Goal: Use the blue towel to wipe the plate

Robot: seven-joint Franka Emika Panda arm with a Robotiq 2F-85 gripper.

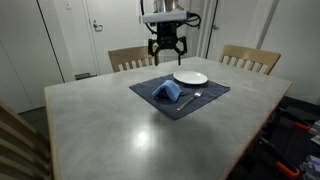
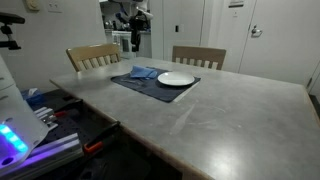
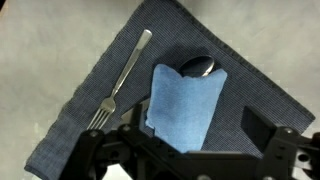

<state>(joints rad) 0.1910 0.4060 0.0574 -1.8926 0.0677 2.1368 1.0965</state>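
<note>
Blue towel (image 3: 185, 105): on dark placemat (image 3: 250, 90) on grey table (image 1: 100, 130), beside white plate (image 1: 190, 78).
Fingers (image 3: 285, 150): spread, empty, hovering above it.

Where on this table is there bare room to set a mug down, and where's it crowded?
The broad table top between the placemat and the near edge is bare, as are the strips beside the placemat. The placemat itself is crowded: plate, blue towel, fork and spoon lie on it, and the open gripper hangs above it.
</note>
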